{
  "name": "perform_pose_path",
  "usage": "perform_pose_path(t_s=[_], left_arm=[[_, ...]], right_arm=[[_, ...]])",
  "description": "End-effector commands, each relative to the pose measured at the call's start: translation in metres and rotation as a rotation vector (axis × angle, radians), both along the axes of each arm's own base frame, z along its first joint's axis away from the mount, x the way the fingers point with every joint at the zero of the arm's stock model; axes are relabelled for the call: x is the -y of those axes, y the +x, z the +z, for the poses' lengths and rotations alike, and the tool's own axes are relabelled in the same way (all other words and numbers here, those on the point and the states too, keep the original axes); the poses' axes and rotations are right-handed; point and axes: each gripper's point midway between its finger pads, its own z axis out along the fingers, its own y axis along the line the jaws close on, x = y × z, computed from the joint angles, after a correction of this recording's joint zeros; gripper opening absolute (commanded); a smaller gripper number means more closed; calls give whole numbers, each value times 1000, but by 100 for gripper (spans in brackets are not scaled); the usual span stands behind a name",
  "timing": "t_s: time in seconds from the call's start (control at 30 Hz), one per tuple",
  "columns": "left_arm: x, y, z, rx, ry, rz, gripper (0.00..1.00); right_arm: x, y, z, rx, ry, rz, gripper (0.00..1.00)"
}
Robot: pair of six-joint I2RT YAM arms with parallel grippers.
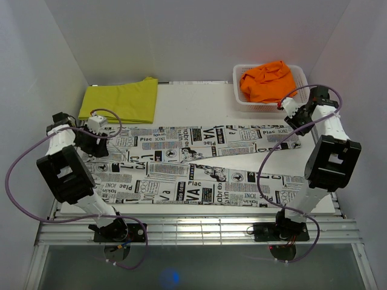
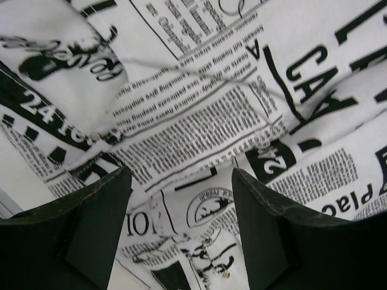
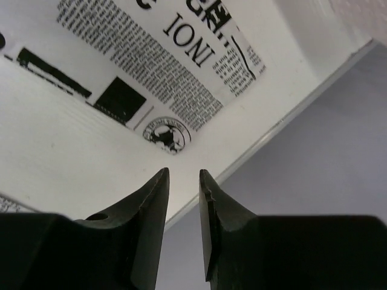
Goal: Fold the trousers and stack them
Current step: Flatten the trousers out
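The newspaper-print trousers [image 1: 199, 163] lie spread flat across the table, waist at the left and the two legs splayed to the right. My left gripper [image 1: 100, 138] hovers over the waist end. In the left wrist view it [image 2: 180, 172] stands wide open just above the printed cloth [image 2: 199, 109], clamping nothing. My right gripper [image 1: 284, 112] is at the far right, by the end of the upper leg. In the right wrist view it [image 3: 183, 171] is narrowly open and empty, with the leg's hem [image 3: 151, 78] beyond it. The yellow trousers [image 1: 121, 99] lie folded at the back left. The orange trousers [image 1: 266, 78] sit crumpled in the basket.
A white lattice basket [image 1: 260, 107] stands at the back right, close behind my right wrist. The table's right edge [image 3: 290, 115] runs just past my right fingertips, with the grey wall beyond. White walls close in on the left, the back and the right.
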Motion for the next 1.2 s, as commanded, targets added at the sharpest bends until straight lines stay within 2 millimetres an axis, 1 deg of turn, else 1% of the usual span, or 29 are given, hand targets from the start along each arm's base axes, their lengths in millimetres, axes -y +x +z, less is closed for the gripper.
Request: perform_pose_path(t_s=[0.0, 0.07, 0.1, 0.13, 0.17, 0.2, 0.23, 0.27, 0.3, 0.37, 0.4, 0.47, 0.5, 0.6, 0.63, 0.7, 0.73, 0.77, 0.8, 0.83, 0.87, 0.9, 0.93, 0.97, 1.0, 1.03, 1.07, 1.1, 1.17], left_arm=[[6, 23, 5, 4, -124, 84, 77], [3, 30, 4, -1, -133, 103, 75], [1, 31, -1, -15, -130, 112, 75], [-2, 32, -6, -18, -121, 118, 75], [-3, 32, -10, -29, -116, 124, 75], [-7, 30, -20, -53, -100, 132, 75], [-10, 28, -25, -68, -90, 140, 75], [-11, 26, -31, -84, -80, 145, 74], [-17, 24, -39, -105, -56, 155, 74], [-19, 16, -51, -142, -37, 160, 73], [-20, 14, -54, -144, -23, 156, 73], [-20, 4, -61, -168, -7, 152, 72], [-19, 2, -61, -164, -2, 136, 72], [-11, -5, -60, -163, -14, 105, 71], [-9, -5, -57, -155, -17, 90, 71], [-5, -4, -50, -137, -33, 79, 73], [-4, -2, -45, -121, -37, 75, 74], [-1, 2, -35, -85, -48, 66, 75], [3, 2, -28, -77, -63, 62, 76], [4, 6, -19, -52, -66, 47, 77], [7, 7, -6, -19, -69, 34, 77], [10, 4, 1, -17, -72, 28, 77], [10, 3, 7, -1, -61, 23, 78], [10, 2, 11, 13, -46, 13, 78], [10, -2, 22, 35, -22, 5, 78], [11, -6, 25, 42, -10, -7, 78], [14, -14, 24, 39, -1, -28, 78], [16, -21, 29, 41, 17, -31, 78], [22, -37, 21, 0, 12, -45, 76]], right_arm=[[-22, 1, -37, -123, 101, -56, 32], [-28, 3, -48, -146, 107, -63, 31], [-30, 1, -60, -169, 117, -77, 31], [-31, 1, -66, -177, 114, -80, 31], [-30, -1, -72, -189, 105, -89, 31], [-30, -6, -84, -209, 101, -94, 31], [-27, -11, -89, -227, 83, -100, 31], [-26, -22, -100, -264, 74, -100, 31], [-23, -28, -105, -281, 62, -93, 30], [-18, -42, -109, -307, 33, -83, 29], [-15, -59, -117, -345, 27, -84, 29], [-8, -75, -117, -364, 1, -65, 28], [-5, -96, -125, -408, 2, -70, 27], [4, -120, -125, -427, -8, -47, 26], [3, -132, -128, -451, -7, -40, 25], [12, -135, -120, -437, -38, -46, 26], [13, -131, -115, -417, -33, -46, 26], [14, -127, -105, -395, -35, -46, 27], [16, -124, -97, -381, -38, -51, 28], [11, -116, -90, -347, -2, -43, 30], [13, -101, -70, -285, -5, -47, 32], [11, -102, -60, -287, 11, -45, 36], [6, -99, -50, -266, 37, -37, 41], [5, -93, -32, -224, 41, -30, 43], [-1, -102, -26, -246, 56, 1, 44], [-5, -107, -22, -251, 68, 18, 42], [-10, -112, -14, -238, 76, 39, 41], [-14, -123, -18, -265, 82, 52, 37], [-18, -143, -19, -312, 69, 92, 33]])
